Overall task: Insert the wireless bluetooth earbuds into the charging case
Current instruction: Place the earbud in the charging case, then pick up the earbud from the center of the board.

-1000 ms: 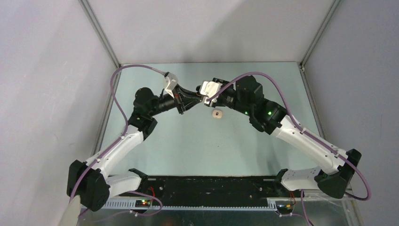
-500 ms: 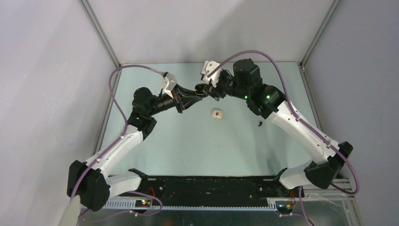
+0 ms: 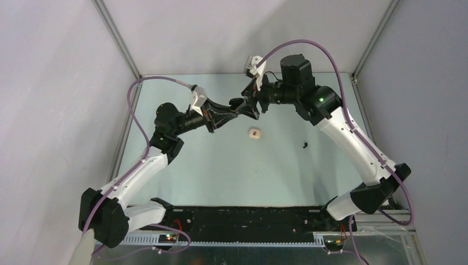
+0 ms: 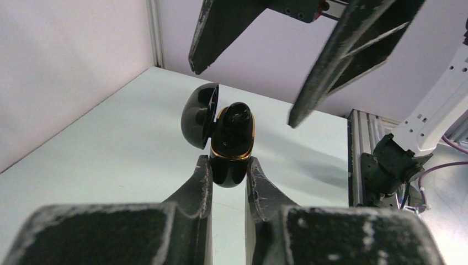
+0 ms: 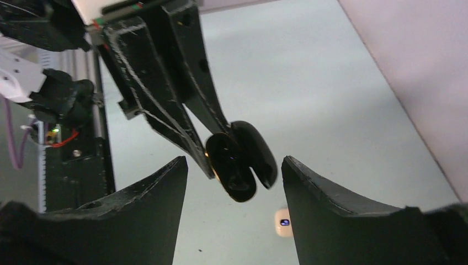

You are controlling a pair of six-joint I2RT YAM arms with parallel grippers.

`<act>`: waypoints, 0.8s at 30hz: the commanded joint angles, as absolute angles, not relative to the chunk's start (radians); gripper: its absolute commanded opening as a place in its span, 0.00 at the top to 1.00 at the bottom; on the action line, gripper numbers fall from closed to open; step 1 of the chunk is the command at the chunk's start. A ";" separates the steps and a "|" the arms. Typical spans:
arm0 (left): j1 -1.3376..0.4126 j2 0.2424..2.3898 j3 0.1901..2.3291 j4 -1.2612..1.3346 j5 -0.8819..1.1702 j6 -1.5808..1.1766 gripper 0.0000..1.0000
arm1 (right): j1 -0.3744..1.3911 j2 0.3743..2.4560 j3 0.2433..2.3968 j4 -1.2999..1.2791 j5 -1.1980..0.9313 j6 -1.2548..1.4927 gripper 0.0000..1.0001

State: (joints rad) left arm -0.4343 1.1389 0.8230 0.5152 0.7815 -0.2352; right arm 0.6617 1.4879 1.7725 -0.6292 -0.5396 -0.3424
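wireless bluetooth earbuds: one lies loose on the counter. a cream-white block rests in the far half, about midway between the left and right edges. it shows a dark dot on top, and it also appears low in the right wrist view. the black earbud lies well apart from it, toward the right edge and slightly closer to the near edge. it is too small for its pose to be read.

the charging case, glossy black with a gold rim, is held in the air above the far half of the counter, just beyond the cream-white block in the top view. its lid is hinged open to one side. a dark rounded shape sits inside the rim; whether it is an earbud cannot be told.

the left gripper has its fingers drawn narrow and clamped on the lower end of the case, one pad on each flank.

the right gripper faces it from the opposite side with its fingers spread wide. the case sits in the gap between them, touching neither. in the left wrist view the two right fingertips hang above and beside the open case.
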 commanded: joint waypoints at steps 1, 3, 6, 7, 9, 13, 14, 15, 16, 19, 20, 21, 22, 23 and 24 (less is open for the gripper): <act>-0.431 1.129 0.833 0.566 0.797 -0.220 1.00 | 0.674 1.503 1.825 -0.643 -0.633 -0.279 0.31; -0.432 1.128 0.832 0.567 0.797 -0.223 1.00 | 0.675 1.508 1.831 -0.634 -0.635 -0.263 0.31; -0.431 1.125 0.829 0.567 0.797 -0.225 1.00 | 0.667 1.518 1.854 -0.619 -0.627 -0.217 0.30; -0.429 1.125 0.828 0.567 0.797 -0.225 1.00 | 0.664 1.522 1.873 -0.618 -0.617 -0.210 0.29; -0.428 1.124 0.827 0.566 0.801 -0.225 1.00 | 0.650 1.532 1.899 -0.609 -0.594 -0.185 0.29; -0.424 1.124 0.824 0.566 0.811 -0.214 1.00 | 0.615 1.552 1.958 -0.601 -0.581 -0.163 0.29; -0.422 1.125 0.824 0.567 0.816 -0.211 1.00 | 0.610 1.554 1.969 -0.609 -0.574 -0.164 0.28; -0.421 1.125 0.824 0.567 0.818 -0.208 1.00 | 0.606 1.555 1.971 -0.613 -0.570 -0.167 0.28; -0.421 1.126 0.825 0.567 0.824 -0.202 1.00 | 0.602 1.554 1.969 -0.624 -0.570 -0.166 0.28; -0.420 1.126 0.825 0.567 0.832 -0.189 1.00 | 0.587 1.557 1.957 -0.666 -0.592 -0.163 0.26; -0.420 1.126 0.826 0.567 0.840 -0.180 1.00 | 0.584 1.556 1.950 -0.692 -0.607 -0.168 0.26; -0.420 1.125 0.826 0.567 0.848 -0.174 1.00 | 0.583 1.554 1.945 -0.703 -0.613 -0.173 0.26; -0.420 1.124 0.825 0.567 0.851 -0.157 1.00 | 0.582 1.553 1.933 -0.717 -0.615 -0.176 0.26; -0.419 1.123 0.822 0.566 0.860 -0.148 1.00 | 0.579 1.551 1.927 -0.722 -0.621 -0.176 0.26; -0.418 1.123 0.820 0.567 0.863 -0.127 1.00 | 0.576 1.550 1.920 -0.729 -0.626 -0.173 0.27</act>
